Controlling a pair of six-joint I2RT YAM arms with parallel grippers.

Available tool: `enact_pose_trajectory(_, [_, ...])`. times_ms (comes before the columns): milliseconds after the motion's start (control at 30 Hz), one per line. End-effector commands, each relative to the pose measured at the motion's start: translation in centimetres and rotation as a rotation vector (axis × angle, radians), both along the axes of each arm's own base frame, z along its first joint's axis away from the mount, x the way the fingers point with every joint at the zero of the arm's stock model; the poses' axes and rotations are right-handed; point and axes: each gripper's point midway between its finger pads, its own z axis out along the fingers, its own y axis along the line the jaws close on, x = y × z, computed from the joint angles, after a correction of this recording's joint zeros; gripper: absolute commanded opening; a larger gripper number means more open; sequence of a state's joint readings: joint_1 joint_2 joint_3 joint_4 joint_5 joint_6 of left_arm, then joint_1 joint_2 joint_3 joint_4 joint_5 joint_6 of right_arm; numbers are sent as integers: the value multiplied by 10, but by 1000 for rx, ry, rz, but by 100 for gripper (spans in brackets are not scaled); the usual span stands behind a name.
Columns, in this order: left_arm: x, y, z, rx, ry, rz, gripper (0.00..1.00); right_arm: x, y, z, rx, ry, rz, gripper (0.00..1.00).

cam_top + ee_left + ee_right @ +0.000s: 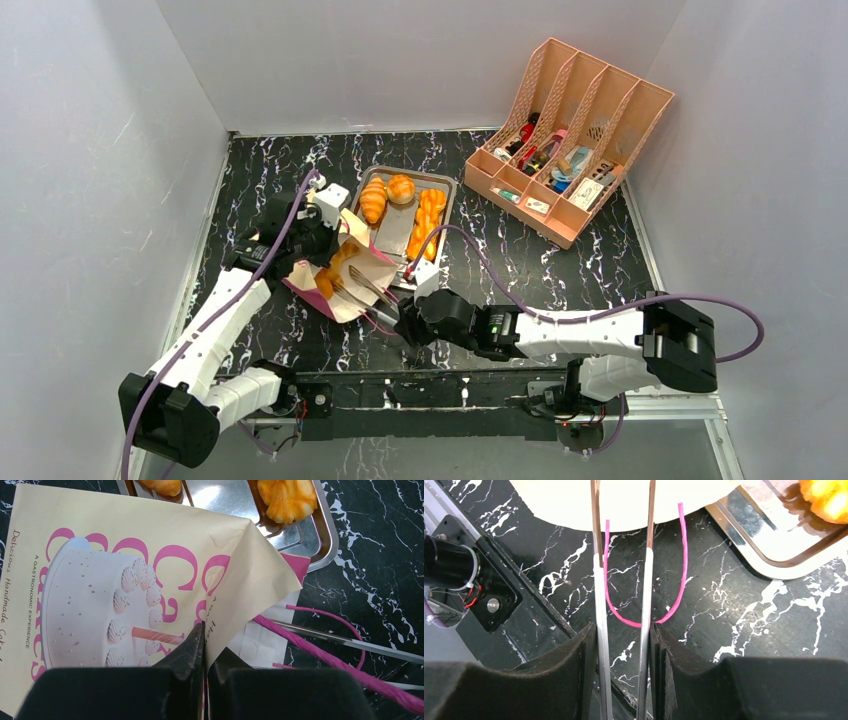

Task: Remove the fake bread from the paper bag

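The paper bag (345, 290) lies on its side in front of a metal tray (395, 235). Orange bread (335, 268) shows in its open mouth. My left gripper (322, 232) is shut on the bag's cream edge; the left wrist view shows this pinch (206, 640) on the bag (125, 555). My right gripper (405, 322) is shut on metal tongs (368, 288), whose tips reach into the bag's mouth. In the right wrist view the gripper (623, 637) holds the two tong arms (598, 580) over a pink cord handle (644, 622). A croissant (372, 200), a roll (400, 188) and a long loaf (428, 222) lie on the tray.
A peach file rack (570, 140) with small items stands at the back right. White walls enclose the black marble table on three sides. The tray's corner (774, 555) lies just right of the tongs. The arm bases' black rail (420, 385) runs along the near edge.
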State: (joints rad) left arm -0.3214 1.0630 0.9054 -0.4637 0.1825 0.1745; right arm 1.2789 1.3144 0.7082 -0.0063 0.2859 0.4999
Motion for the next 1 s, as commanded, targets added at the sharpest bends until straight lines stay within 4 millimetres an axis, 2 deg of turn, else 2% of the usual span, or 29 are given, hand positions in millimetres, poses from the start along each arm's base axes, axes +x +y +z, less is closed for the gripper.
enact_pose_trajectory(0, [-7, -7, 20, -41, -36, -35, 0, -1, 34, 45, 154, -22, 28, 31])
enact_pose_trajectory(200, [-7, -8, 20, -37, -43, -39, 0, -10, 39, 47, 157, -9, 46, 31])
enact_pose_trajectory(267, [-6, -8, 19, -34, -43, -37, 0, -14, 38, 54, 173, -13, 52, 31])
enact_pose_trajectory(533, [-2, -7, 17, -16, -53, -25, 0, -29, 21, 68, 193, -9, 38, 31])
enact_pose_trajectory(733, [-2, -7, 18, -17, -55, -24, 0, -33, 10, 66, 215, 20, 22, 31])
enact_pose_trajectory(900, [-4, -11, 21, -37, -52, -41, 0, -37, 18, 62, 224, 52, 38, 32])
enact_pose_trajectory(967, [-5, -13, 23, -48, -58, -50, 0, -40, 22, 55, 220, 82, 39, 33])
